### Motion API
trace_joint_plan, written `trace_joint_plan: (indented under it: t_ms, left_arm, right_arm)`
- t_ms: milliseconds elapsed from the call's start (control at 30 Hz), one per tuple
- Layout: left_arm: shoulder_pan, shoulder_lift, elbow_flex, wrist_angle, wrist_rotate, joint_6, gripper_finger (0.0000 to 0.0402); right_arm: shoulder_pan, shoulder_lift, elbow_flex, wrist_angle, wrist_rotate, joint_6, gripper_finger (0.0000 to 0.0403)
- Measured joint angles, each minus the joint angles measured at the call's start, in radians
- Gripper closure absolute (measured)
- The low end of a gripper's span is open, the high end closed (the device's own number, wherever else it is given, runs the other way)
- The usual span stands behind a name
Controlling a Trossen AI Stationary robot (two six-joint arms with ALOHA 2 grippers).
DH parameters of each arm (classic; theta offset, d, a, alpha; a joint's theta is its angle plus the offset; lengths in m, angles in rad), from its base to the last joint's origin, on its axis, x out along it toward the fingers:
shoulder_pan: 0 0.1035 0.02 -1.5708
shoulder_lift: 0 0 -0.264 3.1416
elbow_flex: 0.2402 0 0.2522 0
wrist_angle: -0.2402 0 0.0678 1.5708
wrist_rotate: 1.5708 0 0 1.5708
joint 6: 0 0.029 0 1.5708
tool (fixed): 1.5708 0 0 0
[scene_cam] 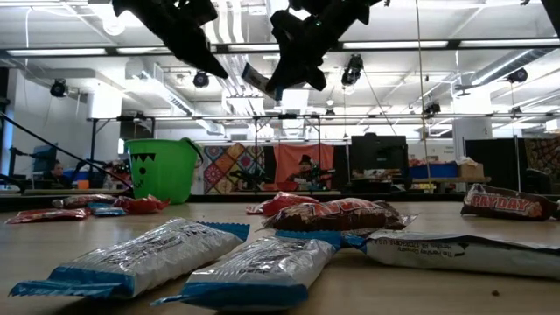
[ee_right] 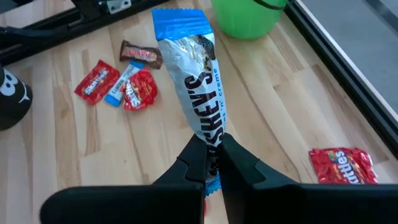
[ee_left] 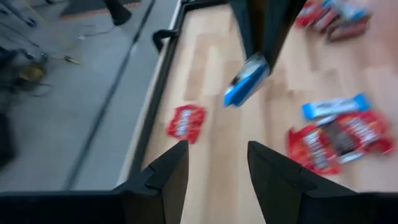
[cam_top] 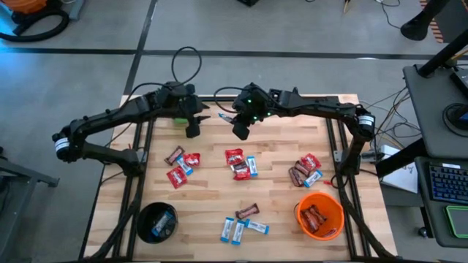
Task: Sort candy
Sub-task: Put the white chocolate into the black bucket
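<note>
The right gripper (ee_right: 211, 158) hangs above the far middle of the wooden table (cam_top: 278, 197), its fingers clamped on one end of a blue-and-white Hershey's cookies 'n' creme packet (ee_right: 196, 81), which sticks out past the fingertips toward the left arm. The left gripper (ee_left: 214, 168) is held in the air just beside it, near the green bucket (cam_top: 179, 119) at the far left edge; its fingers stand apart with nothing between them (the wrist view shows bare wood in the gap).

The rest of the candy lies on the table in clusters: red Skittles packets with a brown bar and a blue-and-white packet at the left (cam_top: 180, 166), another mixed group in the middle (cam_top: 240, 164), a third at the right (cam_top: 306, 169), and blue-and-white packets with a brown bar near the front edge (cam_top: 241, 223). The orange bucket (cam_top: 320, 215) at the front right holds brown bars, and the black bucket (cam_top: 157, 221) at the front left holds blue-and-white packets. One red packet (ee_left: 185, 121) lies alone beside the far table edge.
</note>
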Motion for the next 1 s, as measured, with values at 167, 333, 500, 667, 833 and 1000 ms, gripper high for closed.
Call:
trace_joint_plan:
  t_ms: [167,333,500,667,833,1000]
  left_arm:
    - [-0.001,0.027,0.041,-0.044,-0.022,0.014,0.0253]
    - [-0.019,0.114,0.151,-0.160,-0.079,-0.001,0.0253]
    - [-0.040,0.228,0.298,-0.340,-0.145,-0.013,0.0253]
    - [-0.041,0.285,0.387,-0.441,-0.146,-0.047,0.0253]
    - [-0.071,0.278,0.424,-0.381,-0.094,-0.043,0.0253]
    - [-0.087,0.263,0.424,-0.363,-0.092,-0.026,0.0253]
  right_arm:
    - [0.000,0.000,0.000,0.008,-0.009,0.011,0.0390]
    - [0.000,0.000,0.000,0.028,-0.033,0.012,0.0390]
    - [0.000,0.000,0.000,0.034,-0.033,0.021,0.0390]
    - [0.000,0.000,0.000,0.026,-0.033,0.020,0.0390]
    - [-0.005,0.000,0.000,0.016,-0.033,0.009,0.0390]
    - [-0.014,0.000,0.000,0.012,-0.033,-0.010,0.0390]
